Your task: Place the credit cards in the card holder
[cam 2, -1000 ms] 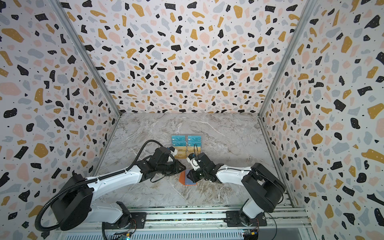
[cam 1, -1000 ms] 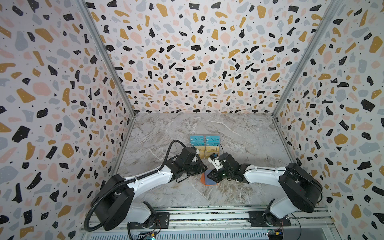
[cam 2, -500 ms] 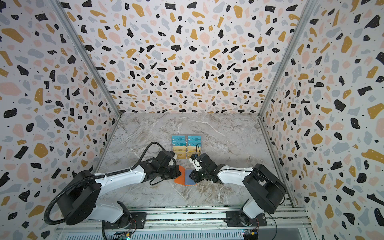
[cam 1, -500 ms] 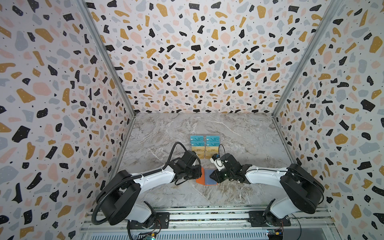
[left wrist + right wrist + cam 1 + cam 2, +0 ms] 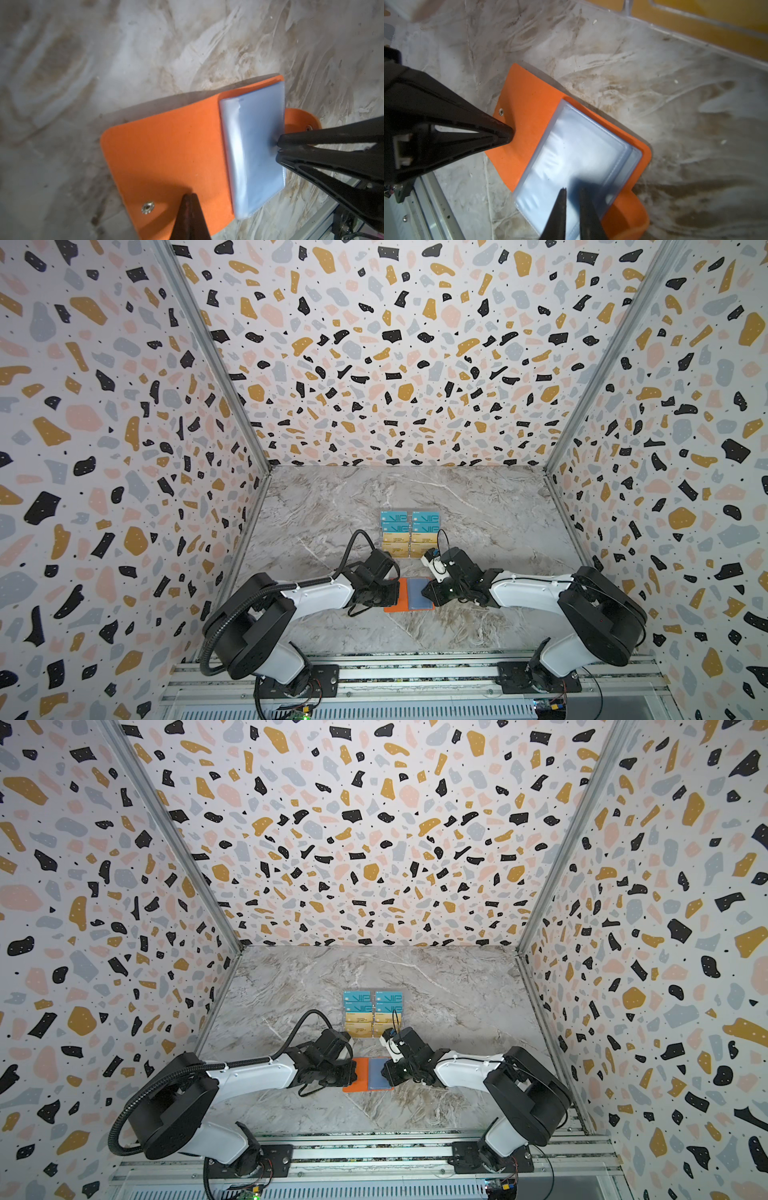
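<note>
Left wrist: L jaws now shut atop card holder (image 5: pixel 166 145), R jaws slightly apart.

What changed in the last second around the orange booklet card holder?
The left claw moved toward the front rail and shut, pressing the cover of the orange snap-button booklet card holder, now spread flat. The right claw, at the clear plastic sleeves, and the teal and gold cards stayed.
</note>
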### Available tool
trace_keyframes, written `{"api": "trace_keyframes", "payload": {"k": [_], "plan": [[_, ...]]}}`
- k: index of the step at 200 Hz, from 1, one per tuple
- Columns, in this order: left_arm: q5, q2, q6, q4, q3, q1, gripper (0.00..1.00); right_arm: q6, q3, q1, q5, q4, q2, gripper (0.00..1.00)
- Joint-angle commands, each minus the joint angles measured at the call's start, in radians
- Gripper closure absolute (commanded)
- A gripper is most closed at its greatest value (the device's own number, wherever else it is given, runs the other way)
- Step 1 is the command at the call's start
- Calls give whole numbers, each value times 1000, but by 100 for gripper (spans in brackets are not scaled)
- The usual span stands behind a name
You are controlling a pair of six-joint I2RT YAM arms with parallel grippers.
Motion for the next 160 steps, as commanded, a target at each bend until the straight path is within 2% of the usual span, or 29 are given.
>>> {"api": "trace_keyframes", "payload": {"k": [1,42,75,101,130,160], "plan": [[15,12,29,39,-3,-9,100,-15,8,-2,18,-34,14,84],[51,9,35,98,31,3,98,-15,12,-2,17,-38,24,84],[116,16,4,193,9,33,91,-17,12,-2,22,-45,18,84],[168,23,-33,294,-16,50,81,-20,18,-2,22,-49,22,84],[192,59,-46,332,-23,51,74,-19,22,-2,22,-51,22,84],[217,89,-76,380,-41,59,71,-21,23,-2,24,-55,20,84]]}}
